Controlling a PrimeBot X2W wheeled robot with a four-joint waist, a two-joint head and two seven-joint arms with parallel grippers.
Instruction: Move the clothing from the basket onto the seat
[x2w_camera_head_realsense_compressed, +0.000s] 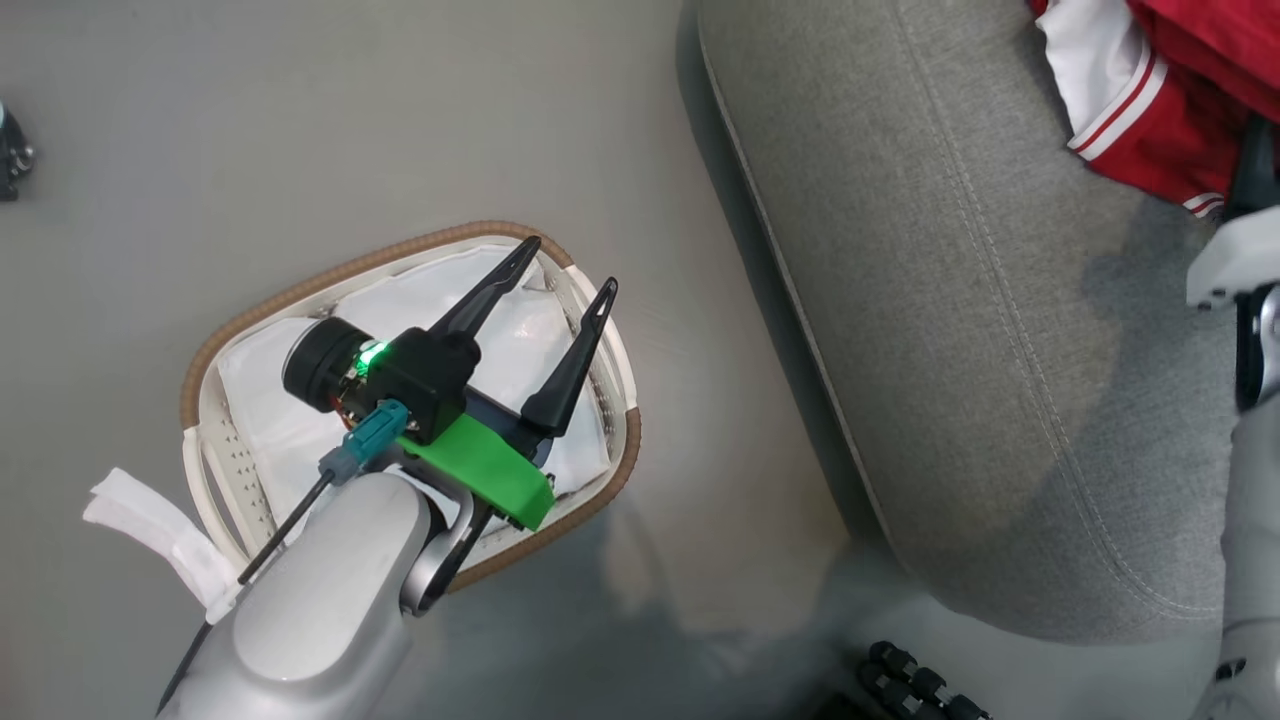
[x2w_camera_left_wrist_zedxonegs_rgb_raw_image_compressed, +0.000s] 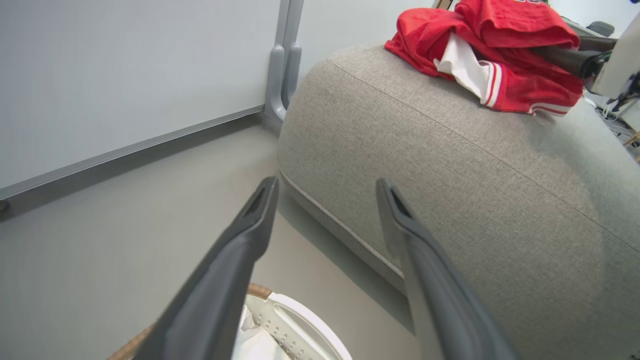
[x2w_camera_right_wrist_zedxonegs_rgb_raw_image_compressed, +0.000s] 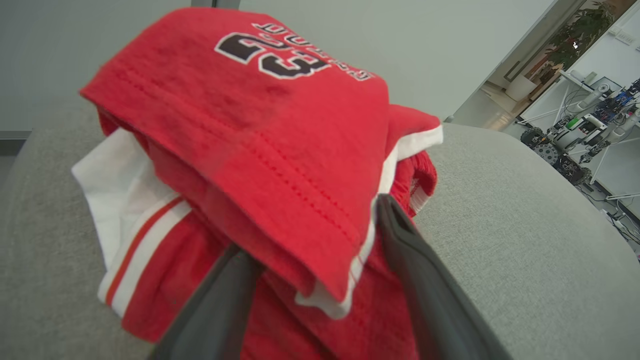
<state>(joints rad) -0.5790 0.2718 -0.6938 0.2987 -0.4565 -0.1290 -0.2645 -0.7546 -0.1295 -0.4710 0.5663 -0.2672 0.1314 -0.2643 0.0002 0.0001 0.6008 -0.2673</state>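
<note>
A: Status?
B: Clothing (x2w_camera_right_wrist_zedxonegs_rgb_raw_image_compressed: 280, 140) is piled on the seat (x2w_camera_head_realsense_compressed: 950, 300), toward the end away from the basket (x2w_camera_head_realsense_compressed: 215, 440). Basket sits on the floor (x2w_camera_head_realsense_compressed: 300, 120) beside the seat. Where the left arm (x2w_camera_head_realsense_compressed: 320, 600) doesn't cover it, I only see white liner (x2w_camera_head_realsense_compressed: 270, 400).
A: Claws?
B: Left claw (x2w_camera_head_realsense_compressed: 570, 262) hangs over the basket, fingers wide apart, holding nothing. Right claw (x2w_camera_right_wrist_zedxonegs_rgb_raw_image_compressed: 310, 225) is at the pile, fingers spread. The "23" garment's hem drapes over and between them, not pinched as far as I can see.
A: Step?
B: Reads as the release on the seat. Task looks near done.
A: Next?
B: Right claw should back out along its fingers, kept spread, so the hem doesn't snag. Then check the liner under the left arm.
</note>
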